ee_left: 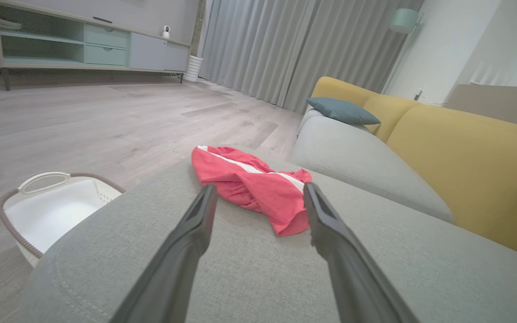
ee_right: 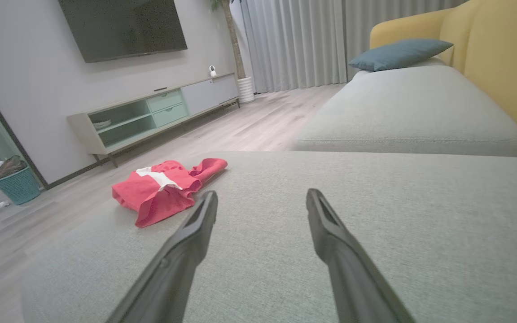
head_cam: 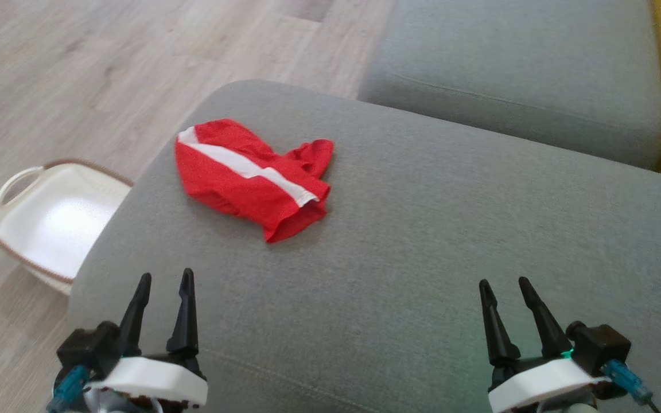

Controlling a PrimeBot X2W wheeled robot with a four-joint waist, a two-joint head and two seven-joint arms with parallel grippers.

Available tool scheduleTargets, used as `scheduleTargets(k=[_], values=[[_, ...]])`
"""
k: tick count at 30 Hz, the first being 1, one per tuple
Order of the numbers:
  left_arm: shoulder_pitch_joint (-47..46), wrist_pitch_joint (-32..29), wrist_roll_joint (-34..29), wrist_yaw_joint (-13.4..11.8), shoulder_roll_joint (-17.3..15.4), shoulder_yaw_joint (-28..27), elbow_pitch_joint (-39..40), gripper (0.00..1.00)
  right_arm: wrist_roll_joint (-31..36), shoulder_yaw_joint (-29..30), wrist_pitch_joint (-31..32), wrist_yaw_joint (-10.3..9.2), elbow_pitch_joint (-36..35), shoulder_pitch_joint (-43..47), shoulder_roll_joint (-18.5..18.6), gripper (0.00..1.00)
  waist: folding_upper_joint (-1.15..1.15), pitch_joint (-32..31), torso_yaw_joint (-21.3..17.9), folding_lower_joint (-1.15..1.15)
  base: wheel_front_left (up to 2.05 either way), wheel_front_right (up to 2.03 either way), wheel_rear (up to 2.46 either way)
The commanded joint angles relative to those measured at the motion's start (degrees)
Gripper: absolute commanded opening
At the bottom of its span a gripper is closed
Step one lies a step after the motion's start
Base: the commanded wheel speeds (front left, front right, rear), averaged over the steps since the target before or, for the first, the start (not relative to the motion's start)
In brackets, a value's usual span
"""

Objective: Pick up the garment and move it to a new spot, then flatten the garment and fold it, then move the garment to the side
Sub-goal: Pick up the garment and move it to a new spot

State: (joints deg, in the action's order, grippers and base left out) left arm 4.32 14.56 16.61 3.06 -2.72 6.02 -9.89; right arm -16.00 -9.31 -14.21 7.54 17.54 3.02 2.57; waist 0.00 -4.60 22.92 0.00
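I saw a pale wood-plank floor (head_cam: 78,69) running to a grey wall (ee_right: 29,89) that carried a dark flat screen (ee_right: 124,27) above a long low cabinet (ee_right: 151,116) with mint-green shelves and 2 drawers. Grey pleated curtains (ee_left: 285,49) hung beside it, with a white ribbed pot (ee_right: 246,89) at their foot and a teal bin (ee_right: 16,184) near the wall's other end. Closer to me lay a grey sofa seat (head_cam: 422,258) with a yellow back (ee_left: 465,170), 1 blue cushion (ee_left: 341,111) at its far end, and a white basket (head_cam: 49,223) on the floor beside it.
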Motion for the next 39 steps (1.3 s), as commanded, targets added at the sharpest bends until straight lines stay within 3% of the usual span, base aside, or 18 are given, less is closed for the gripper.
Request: scheduleTargets(k=[1, 10, 19, 24, 30, 39], values=[[-3.7, 0.4, -0.7, 0.2, -0.2, -2.4, 1.9, 1.00, -0.5, -1.6, -0.8, -0.05, -1.4, -2.5, 0.3, 1.00, 0.00, 0.2, 1.9, 0.00, 0.00, 0.00, 0.00], [-3.7, 0.4, -0.8, 0.6, -0.2, -4.3, 2.1, 1.00, -1.1, -2.6, -0.8, -0.05, -1.3, -2.7, 0.3, 1.00, 0.00, 0.7, 3.1, 0.00, 0.00, 0.00, 0.00], [-4.9, 0.4, -0.8, 1.1, -0.2, -6.3, 1.8, 1.00, -0.4, -2.4, -0.8, -0.05, -1.2, -3.1, 0.3, 1.00, 0.00, 2.6, 0.8, 0.00, 0.00, 0.00, 0.00], [-9.4, 0.4, -2.2, 2.3, -0.8, -8.2, -0.6, 1.00, 2.3, 0.5, -0.8, -0.05, -2.5, -5.5, 0.3, 1.00, 0.00, 7.2, -1.0, 0.00, 0.00, 0.00, 0.00], [-21.4, -0.1, -3.2, 3.5, -4.8, -7.3, -9.7, 1.00, 8.7, 5.7, 2.5, -0.05, -8.2, -11.2, 0.3, 1.00, 0.00, 15.5, -3.0, 0.00, 0.00, 0.00, 0.00], [-44.2, -14.1, -0.1, 4.4, -13.0, 4.3, -28.0, 1.00, 13.4, 9.4, 10.6, -0.05, -20.6, -17.0, 1.8, 1.00, 0.00, 25.8, -5.2, 0.00, 0.00, 0.00, 0.00]])
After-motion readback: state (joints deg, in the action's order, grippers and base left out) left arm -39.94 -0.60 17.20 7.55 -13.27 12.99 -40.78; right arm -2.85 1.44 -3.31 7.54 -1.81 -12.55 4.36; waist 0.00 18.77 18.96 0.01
